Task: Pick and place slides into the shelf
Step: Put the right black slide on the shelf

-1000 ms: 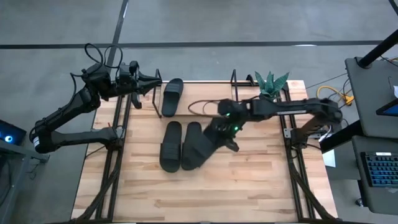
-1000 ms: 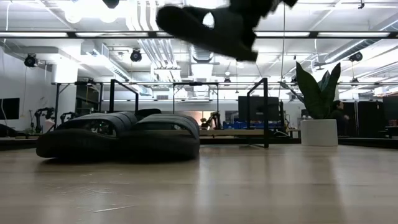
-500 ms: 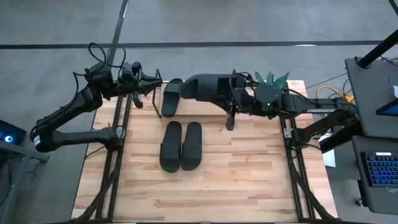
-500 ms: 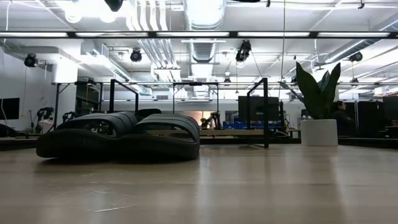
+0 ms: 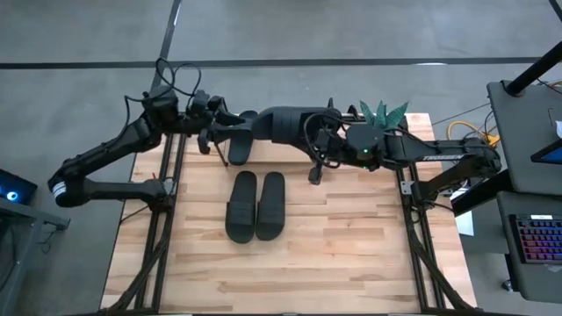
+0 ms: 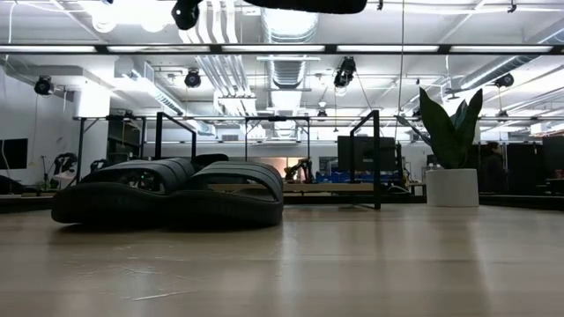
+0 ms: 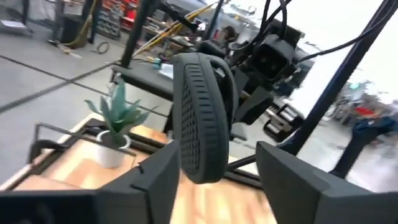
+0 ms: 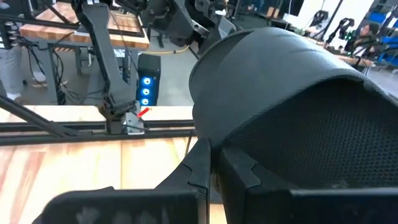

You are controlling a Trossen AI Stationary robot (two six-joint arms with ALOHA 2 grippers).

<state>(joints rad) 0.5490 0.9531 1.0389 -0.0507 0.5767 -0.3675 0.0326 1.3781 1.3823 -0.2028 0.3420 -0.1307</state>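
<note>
Here the right hand (image 5: 323,133) is pinched on a matte black slide (image 5: 285,124), held in the air over the far edge of the desk (image 5: 351,254), toe end toward the left arm. In the right wrist view its wide strap (image 8: 292,106) shows a fine woven mesh texture, with the dark fingers clamped shut on it. In the left wrist view the sole (image 7: 198,118) is ribbed with fine grooves and has a rounded oval end, standing on edge.

The left hand (image 5: 219,132) hangs at the shelf's left end, its fingers spread apart, just beside a second slide (image 5: 243,139) that lies on the shelf (image 5: 263,151). From the left wrist, the raised slide shows between those open fingers, close ahead.

Two more slides (image 5: 255,204) lie side by side, touching, on the middle of the desk, straps up. In the low view they show as rounded rubbery humps (image 6: 167,192).

The desk is pale butcher-block wood in narrow planks. Black metal rails (image 5: 167,219) run along both its sides. A small spiky green plant (image 5: 383,114) in a white pot (image 6: 452,187) stands at the far right corner, close behind the right arm. A keyboard (image 5: 536,237) lies on a side stand to the right. No writing can be read.
</note>
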